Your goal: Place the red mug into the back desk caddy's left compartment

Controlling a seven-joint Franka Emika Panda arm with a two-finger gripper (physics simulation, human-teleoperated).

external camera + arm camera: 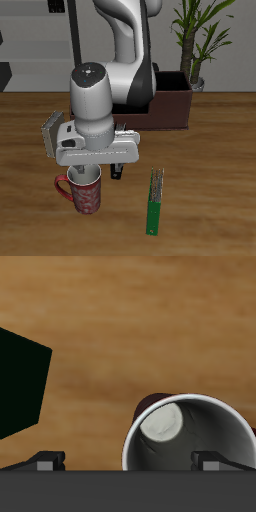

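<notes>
Arm links: we see smooth, glossy white rounded shells on the white Franka arm (128, 40), with a dark grey to black band at the joint beside the upper link.
Wrist housing: we see a pale grey cylinder (92, 100) with a rounded dark grey cap and small coloured marks on top.
Hand body: we see a light grey flat block with a silvery speckled square plate (50, 133) on one end.
Two-finger gripper (100, 172): we see a black underside; in the wrist view its dark grey fingertips (48, 461) carry small pale edges.

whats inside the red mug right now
The wrist view looks down into the red mug: a bare light grey interior, nothing in it. The gripper hangs directly over the rim, so the exterior view hides part of the opening, and the mug's near edge is cut off.
</notes>
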